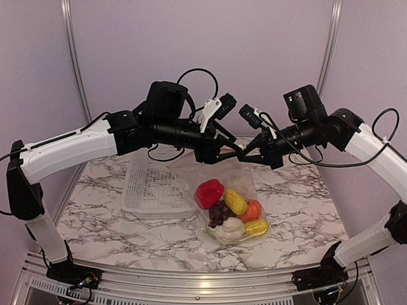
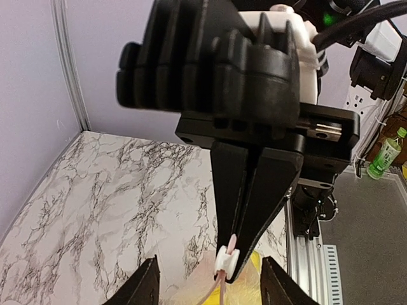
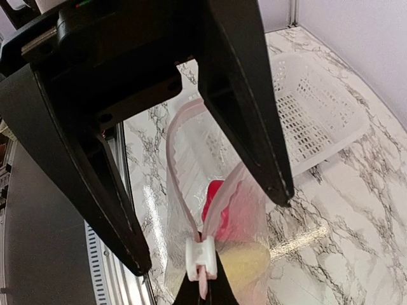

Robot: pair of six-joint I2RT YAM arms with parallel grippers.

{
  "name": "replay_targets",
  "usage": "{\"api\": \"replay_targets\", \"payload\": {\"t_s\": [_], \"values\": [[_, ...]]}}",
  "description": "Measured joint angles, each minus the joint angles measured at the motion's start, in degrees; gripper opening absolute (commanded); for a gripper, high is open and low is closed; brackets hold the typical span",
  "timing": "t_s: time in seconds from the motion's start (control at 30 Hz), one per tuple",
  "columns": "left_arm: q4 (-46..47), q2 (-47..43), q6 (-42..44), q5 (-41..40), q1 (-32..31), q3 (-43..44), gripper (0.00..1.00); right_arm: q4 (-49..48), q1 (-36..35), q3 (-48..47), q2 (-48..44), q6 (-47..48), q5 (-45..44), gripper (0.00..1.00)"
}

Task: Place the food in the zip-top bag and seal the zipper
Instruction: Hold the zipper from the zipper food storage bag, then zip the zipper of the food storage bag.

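The clear zip-top bag (image 1: pixel 245 179) hangs from its top corner over the marble table. It holds the red pepper (image 1: pixel 208 192), grapes (image 1: pixel 219 213), two corn pieces (image 1: pixel 235 201), the orange fruit (image 1: pixel 252 210) and the cauliflower (image 1: pixel 229 230). My right gripper (image 1: pixel 245 154) (image 3: pixel 203 295) is shut on the end of the zipper strip, just beside the white slider (image 3: pixel 202 254) (image 2: pixel 226 257). Past the slider the two pale strips (image 3: pixel 175 146) part, so the mouth gapes. My left gripper (image 1: pixel 230 150) (image 2: pixel 210 289) is open, one finger on each side of the slider, not touching it.
The white perforated basket (image 1: pixel 149 187) lies empty on the table, left of the bag and touching its edge. The two arms meet nose to nose above the table's middle. An aluminium rail (image 1: pixel 191 279) runs along the near edge.
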State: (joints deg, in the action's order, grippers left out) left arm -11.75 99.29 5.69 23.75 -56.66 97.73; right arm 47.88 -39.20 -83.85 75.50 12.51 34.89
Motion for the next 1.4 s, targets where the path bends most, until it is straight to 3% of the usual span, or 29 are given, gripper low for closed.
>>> {"api": "replay_targets", "payload": {"t_s": [0.37, 0.63, 1.07, 1.4], "values": [[1.4, 1.8, -1.9, 5.1, 0.4, -0.5, 0.24, 1.2, -0.2, -0.6, 0.6, 0.0, 0.4, 0.0], [4.3, 1.8, -4.0, 8.2, 1.6, -2.2, 0.22, 1.6, -0.2, -0.7, 0.7, 0.0, -0.4, 0.0], [7.2, 1.8, -7.9, 12.0, 2.6, -3.8, 0.0, 1.3, -0.2, -0.7, 1.1, -0.1, -1.5, 0.0], [10.6, 1.4, -7.8, 11.5, 3.8, -6.9, 0.0, -0.9, 3.0, 0.1, 1.1, -1.7, -0.5, 0.0]]}}
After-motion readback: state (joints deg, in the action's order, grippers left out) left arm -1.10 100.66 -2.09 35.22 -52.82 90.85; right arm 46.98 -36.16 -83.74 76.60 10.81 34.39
